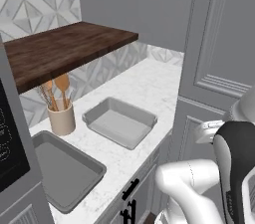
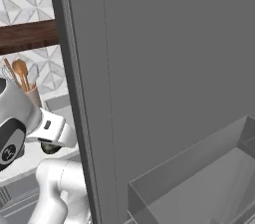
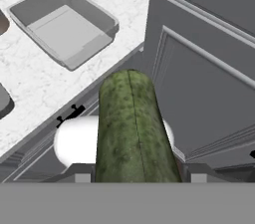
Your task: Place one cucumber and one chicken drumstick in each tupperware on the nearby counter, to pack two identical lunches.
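In the left base view, two empty tupperware [image 1: 120,121] are seen on the counter [image 1: 149,86]. In the hand view, a cucumber [image 3: 133,128] is gripped between the jaws; it should be lowered flat into the nearer container [image 3: 64,24].

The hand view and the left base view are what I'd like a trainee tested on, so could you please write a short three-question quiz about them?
1. True or false: the cucumber sits between the fingers of the gripper.
2. How many tupperware containers stand on the counter in the left base view? A) one B) two C) three
3. What stands between the nearer tupperware and the wall?

Key:
1. True; it is held lengthwise, pointing away from the camera.
2. B; the farther tupperware and the nearer one, both with nothing in them.
3. A beige utensil holder with wooden utensils.
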### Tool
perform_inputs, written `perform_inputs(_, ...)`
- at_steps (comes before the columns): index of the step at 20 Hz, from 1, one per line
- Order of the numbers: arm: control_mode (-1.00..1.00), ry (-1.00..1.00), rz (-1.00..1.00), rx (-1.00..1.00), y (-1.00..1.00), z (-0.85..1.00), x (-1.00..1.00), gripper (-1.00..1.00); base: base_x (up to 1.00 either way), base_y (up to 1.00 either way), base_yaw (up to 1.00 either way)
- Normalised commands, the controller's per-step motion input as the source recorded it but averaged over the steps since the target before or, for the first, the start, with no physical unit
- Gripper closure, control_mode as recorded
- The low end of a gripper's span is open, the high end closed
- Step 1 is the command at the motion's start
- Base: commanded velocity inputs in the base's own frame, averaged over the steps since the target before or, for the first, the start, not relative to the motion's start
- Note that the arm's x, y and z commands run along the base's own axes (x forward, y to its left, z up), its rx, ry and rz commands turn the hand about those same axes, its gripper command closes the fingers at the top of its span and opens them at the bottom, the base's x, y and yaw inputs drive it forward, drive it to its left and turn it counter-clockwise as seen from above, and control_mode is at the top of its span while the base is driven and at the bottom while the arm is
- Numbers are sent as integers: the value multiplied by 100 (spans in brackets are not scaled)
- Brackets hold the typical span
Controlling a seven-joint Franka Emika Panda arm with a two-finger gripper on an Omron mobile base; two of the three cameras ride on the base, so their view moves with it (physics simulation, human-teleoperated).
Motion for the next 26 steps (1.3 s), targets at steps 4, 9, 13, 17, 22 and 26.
perform_inputs(4, 100, 0, 0, 0, 0, 0, 0, 100, -25, 50, 10)
perform_inputs(9, 100, 0, 0, 0, 0, 0, 0, 100, -40, 59, 10)
perform_inputs(13, 100, 0, 0, 0, 0, 0, 0, 100, -47, 83, 22)
perform_inputs(17, 100, 0, 0, 0, 0, 0, 0, 100, -44, 70, 22)
perform_inputs(22, 100, 0, 0, 0, 0, 0, 0, 100, -37, 82, 26)
perform_inputs(26, 100, 0, 0, 0, 0, 0, 0, 100, -39, 94, 30)
